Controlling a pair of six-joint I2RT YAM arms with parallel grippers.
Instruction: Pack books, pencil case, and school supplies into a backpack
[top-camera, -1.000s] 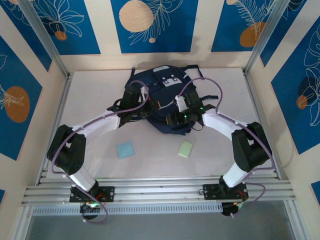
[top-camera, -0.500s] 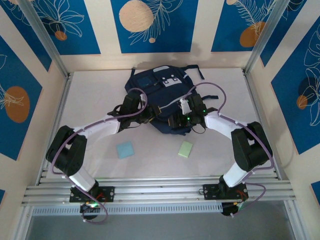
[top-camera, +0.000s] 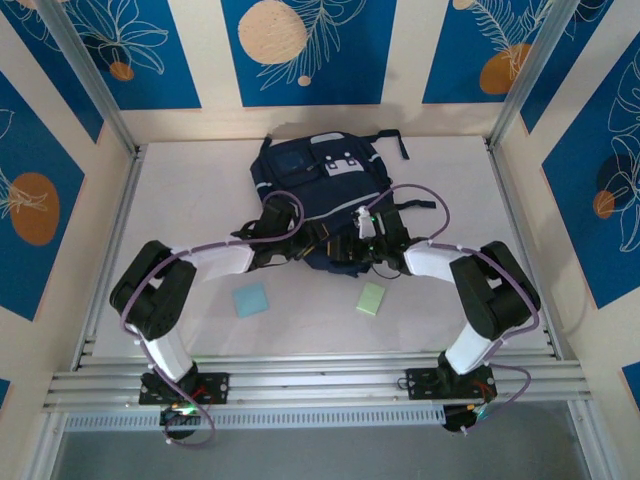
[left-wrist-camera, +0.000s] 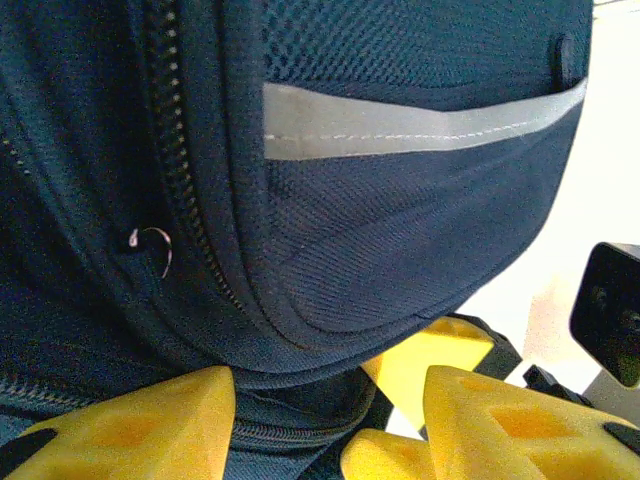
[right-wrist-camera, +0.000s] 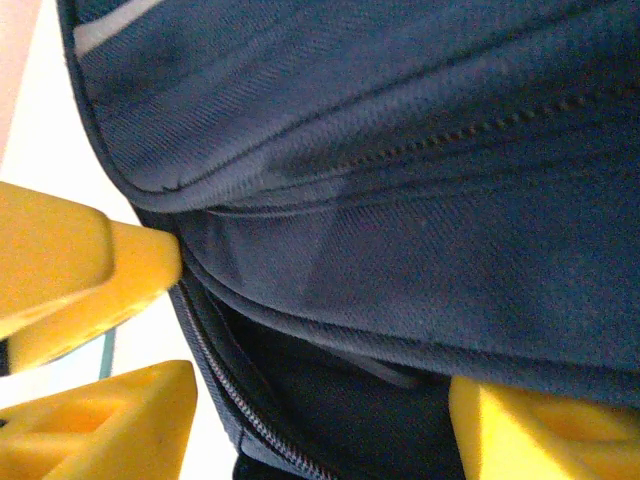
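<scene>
Backpack: a large navy fabric bag (top-camera: 315, 175) lay flat at the upper centre of the overhead view on the smooth white table (top-camera: 190, 210). It was soft and rumpled, with white-grey patches near its far end and a dark strap trailing at its upper right.
Weave: in the left wrist view a fine twill covered a rounded pocket, with coarse open mesh (left-wrist-camera: 400, 40) above it.
Stripe: a smooth pale grey band (left-wrist-camera: 400, 125) crossed the upper right of that view, slightly bowed, with a dotted seam along its lower edge.
Zipper: a dark toothed line (left-wrist-camera: 170, 130) ran down the upper left of that view beside a thick rolled seam.
Left gripper (left-wrist-camera: 330, 400): it sat at the bag's near edge. Its matte yellow wedge-shaped fingers (left-wrist-camera: 150, 425) stood apart along the bottom of the frame, with the bag's curved lip lying loose between them.
Right gripper (right-wrist-camera: 320, 390): it was also at the near edge. Its blunt yellow fingers (right-wrist-camera: 110, 425) were spread wide in the lower corners, the gaping zippered edge lay between them, and no pinch was visible.
Light blue pad (top-camera: 250, 299): a flat square on the table, lower left of centre in the overhead view, apart from the bag.
Pale green pad (top-camera: 371, 299): a smaller, tilted flat rectangle, lower right of centre.
Cables (top-camera: 410, 190): glossy purple loops arched over both forearms.
</scene>
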